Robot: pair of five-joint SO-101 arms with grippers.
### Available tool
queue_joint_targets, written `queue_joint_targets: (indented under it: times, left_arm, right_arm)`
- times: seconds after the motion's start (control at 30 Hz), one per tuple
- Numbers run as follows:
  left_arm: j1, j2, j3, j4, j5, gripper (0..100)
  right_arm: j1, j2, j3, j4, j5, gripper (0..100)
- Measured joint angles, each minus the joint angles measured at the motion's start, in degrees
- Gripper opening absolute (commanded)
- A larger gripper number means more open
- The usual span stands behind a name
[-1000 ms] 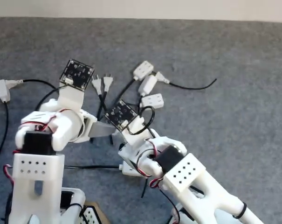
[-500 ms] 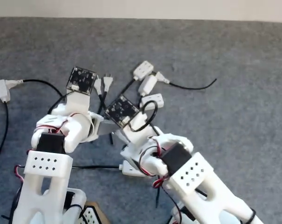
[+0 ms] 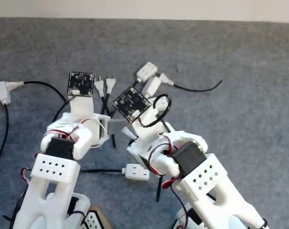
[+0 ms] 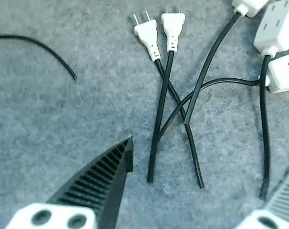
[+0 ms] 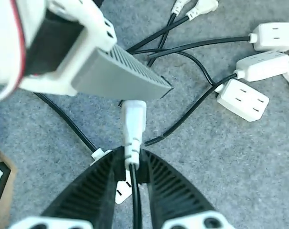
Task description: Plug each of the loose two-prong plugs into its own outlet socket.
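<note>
The right gripper (image 5: 133, 160) is closed on a white plug (image 5: 134, 119), which is clamped at its cord end with the body pointing forward past the fingertips. The prongs are hidden where the plug's tip meets the edge of the grey finger (image 5: 120, 76) of the left gripper (image 4: 212, 152). The left gripper is spread wide, holds nothing, and is positioned above a tangle of crossed black cords (image 4: 182, 105). Beyond those cords, two loose plugs (image 4: 146, 31) are laid side by side on the grey tabletop (image 3: 240, 62), prongs directed away from the arms. Three white sockets (image 5: 242, 99) are grouped just beside them, each on its own black cord. A fourth socket (image 3: 137, 171) is found nearer the arm bases, between the two arms and well apart from the group
</note>
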Motion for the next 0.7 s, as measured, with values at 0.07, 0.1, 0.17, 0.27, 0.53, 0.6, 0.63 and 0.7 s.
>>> queue_joint_targets:
  times: [0.07,0.1,0.17,0.27,0.53,0.6,0.63,0.7]
  left_arm:
    - [0.18,0.0,1.05,-0.09,0.0,46]
    - [0.53,0.0,1.67,-0.53,-0.44,46]
    - [1.32,0.0,2.29,-1.41,-0.7,46]
    - [2.73,0.0,2.29,-1.58,-0.79,46]
    - [6.24,0.0,4.31,-1.85,-0.88,46]
    - [6.51,0.0,4.31,-1.85,-0.88,46]
    - [6.51,0.0,4.31,-1.85,-0.88,46]
    - [6.51,0.0,4.31,-1.85,-0.88,46]
  right_arm:
    - [0.09,0.0,-1.05,1.05,0.0,0.5]
    - [0.44,0.0,-1.67,1.67,0.0,0.5]
    - [1.41,0.0,-3.16,2.55,0.0,0.5]
    - [2.02,0.0,-3.52,2.55,0.0,0.5]
    - [2.02,0.0,-3.52,2.55,0.0,0.5]
    - [2.02,0.0,-3.52,2.64,0.0,0.5]
    - [2.02,0.0,-3.52,2.64,0.0,0.5]
    - [2.11,0.0,-3.52,2.64,0.0,0.5]
